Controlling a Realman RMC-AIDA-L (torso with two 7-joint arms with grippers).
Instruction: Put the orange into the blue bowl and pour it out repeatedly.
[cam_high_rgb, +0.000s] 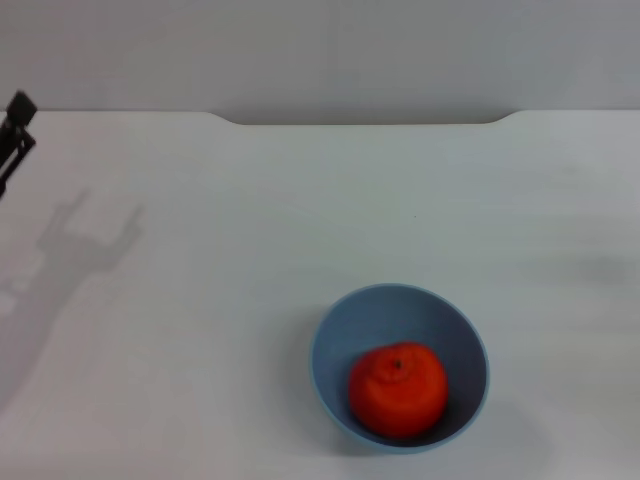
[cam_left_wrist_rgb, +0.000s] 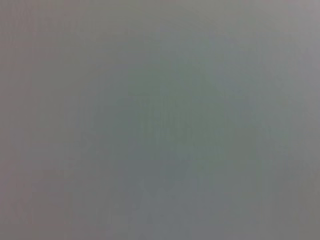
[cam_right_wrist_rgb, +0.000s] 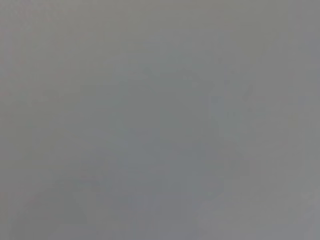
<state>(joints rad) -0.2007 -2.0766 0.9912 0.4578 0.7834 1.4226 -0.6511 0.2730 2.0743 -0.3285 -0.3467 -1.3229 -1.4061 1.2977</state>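
The orange (cam_high_rgb: 397, 389) is sitting inside the blue bowl (cam_high_rgb: 340, 330), down at the bottom, leaning toward the near side of it. Its little dark stem is pointing up. The bowl is standing upright on the white tabletop (cam_high_rgb: 300, 220), close to the near edge and a bit to the robot's right of the middle.

All around the bowl the tabletop is lying open — wide room on the left, wide room on the right, and a lot of room behind it, all the way to the far edge. That far edge is running straight across, with a long shallow step cut into its middle. Past it a plain pale wall is standing.

The left claw (cam_high_rgb: 15, 135) is peeking in at the far left edge of the head view, well apart from the bowl. Only a small dark bit of it is showing, but it is open, and it is not holding anything. Its grey shadow is falling on the tabletop just beside it.

The right claw is not showing in the head view at all.

Both wrist views are showing only plain grey — nothing to make out there.
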